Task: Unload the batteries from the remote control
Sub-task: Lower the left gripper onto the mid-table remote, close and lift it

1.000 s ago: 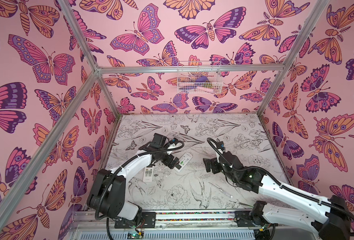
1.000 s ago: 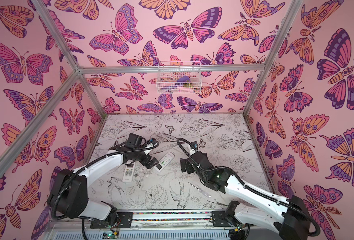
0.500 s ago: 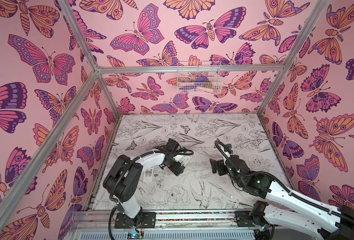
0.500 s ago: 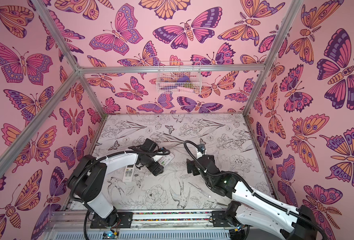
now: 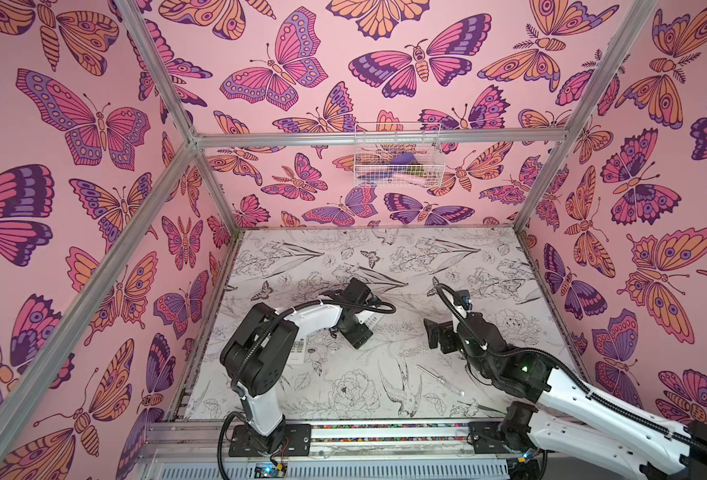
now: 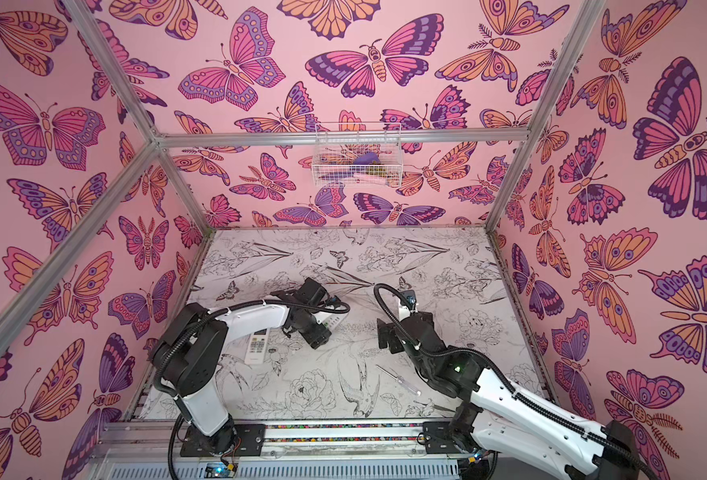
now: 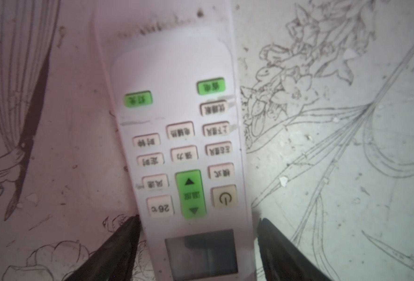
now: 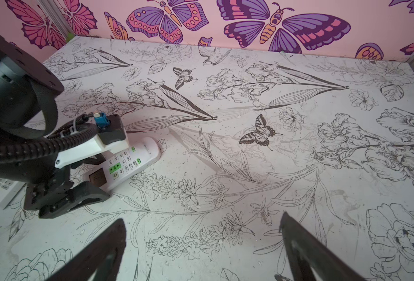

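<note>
A white remote control lies face up on the table, green and cream buttons showing; its back is hidden. My left gripper is down over its screen end, one black finger against one long edge, the other a sliver off the opposite edge, jaws open. Both top views show this gripper covering most of the remote. My right gripper hangs open over bare table to the right, holding nothing. No batteries are in view.
A second white remote lies under the left arm. A thin clear-handled screwdriver lies near the table's front, by the right arm. A white wire basket hangs on the back wall.
My left arm swung right and came down over the remote, and its jaws have narrowed toward the remote's sides. The right gripper drew back slightly to the right, still open.
</note>
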Robot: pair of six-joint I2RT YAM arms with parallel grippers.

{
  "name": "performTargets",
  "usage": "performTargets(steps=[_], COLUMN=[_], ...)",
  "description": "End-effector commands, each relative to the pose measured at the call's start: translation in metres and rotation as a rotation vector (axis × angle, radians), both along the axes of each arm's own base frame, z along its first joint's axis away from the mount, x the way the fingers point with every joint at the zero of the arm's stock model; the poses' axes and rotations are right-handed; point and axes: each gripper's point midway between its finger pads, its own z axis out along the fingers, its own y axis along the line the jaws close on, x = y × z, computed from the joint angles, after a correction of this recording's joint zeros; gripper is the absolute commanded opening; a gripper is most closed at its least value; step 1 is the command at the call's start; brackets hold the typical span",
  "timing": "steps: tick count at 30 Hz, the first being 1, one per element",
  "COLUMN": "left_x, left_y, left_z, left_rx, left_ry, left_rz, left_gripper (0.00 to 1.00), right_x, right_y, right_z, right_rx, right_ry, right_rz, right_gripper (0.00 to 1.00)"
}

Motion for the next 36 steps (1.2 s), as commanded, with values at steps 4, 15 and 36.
performTargets(steps=[4,15,36], left_x=[-0.014,-0.023,-0.029], left_y=[0.006,-0.002,-0.01], left_z=[-0.009,0.007,0.074], left_rx=[0.036,-0.053,-0.249], left_ry=[0.053,0.025,-0.113], left_rz=[-0.006,-0.06,-0.118], left_gripper=[0.66,0.56,0.52], right_x=[0.0,0.001,-0.025], right_y=[-0.008,0.005,0.039], right_z=[-0.001,0.004,0.027], right_rx=[-0.009,-0.076,-0.469], right_ry=[-0.009,-0.063,-0.339], right_rz=[-0.024,0.086,0.534], right_gripper=[0.99,0.99,0.92])
